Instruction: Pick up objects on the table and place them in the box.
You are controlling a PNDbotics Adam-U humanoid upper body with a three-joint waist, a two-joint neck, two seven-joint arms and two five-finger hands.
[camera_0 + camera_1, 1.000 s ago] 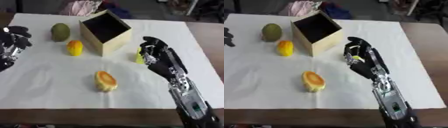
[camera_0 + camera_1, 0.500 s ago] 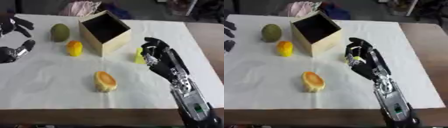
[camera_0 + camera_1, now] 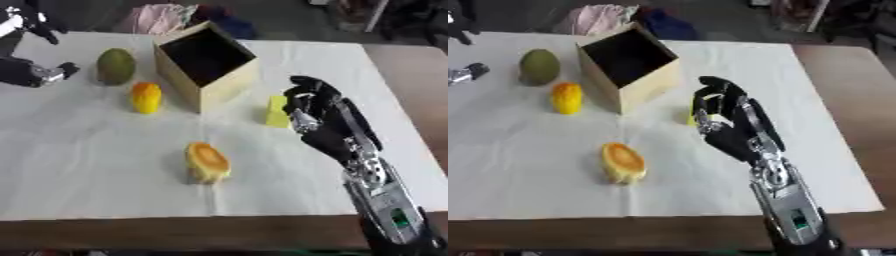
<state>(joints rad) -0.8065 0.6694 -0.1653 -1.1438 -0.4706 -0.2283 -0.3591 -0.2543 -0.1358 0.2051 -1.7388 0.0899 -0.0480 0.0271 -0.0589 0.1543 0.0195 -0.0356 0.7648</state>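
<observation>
The right hand (image 3: 324, 117) is holding its fingers still, partly open, beside the yellow block (image 3: 278, 112), not yet pinching it; it looks light, stiff, best pinched across flat sides.

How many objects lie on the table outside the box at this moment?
4: a green fruit left of the box, an orange fruit beside it, a halved fruit nearer the camera, a yellow block behind the right hand. The box's inside is dark.
</observation>
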